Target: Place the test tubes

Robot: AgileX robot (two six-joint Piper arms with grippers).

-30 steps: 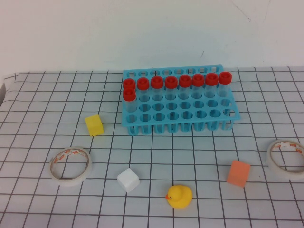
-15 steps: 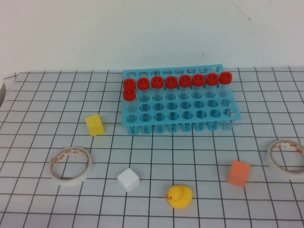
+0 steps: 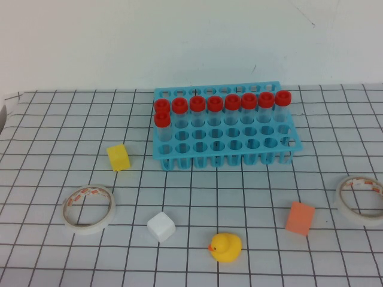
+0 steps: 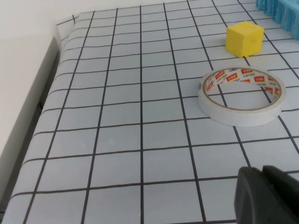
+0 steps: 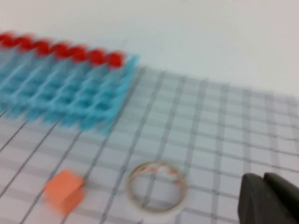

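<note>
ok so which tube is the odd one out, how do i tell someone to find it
Find the blue plastic test tube rack at the back middle of the gridded table; eight clear tubes with red caps stand in a line near its back. The odd one is the red-capped tube at the left end, alone one row nearer the front.

No text can be read. The tape roll (image 4: 240,116) at the right of the left wrist view carries red and orange print inside its ring, too small to make out.
</note>
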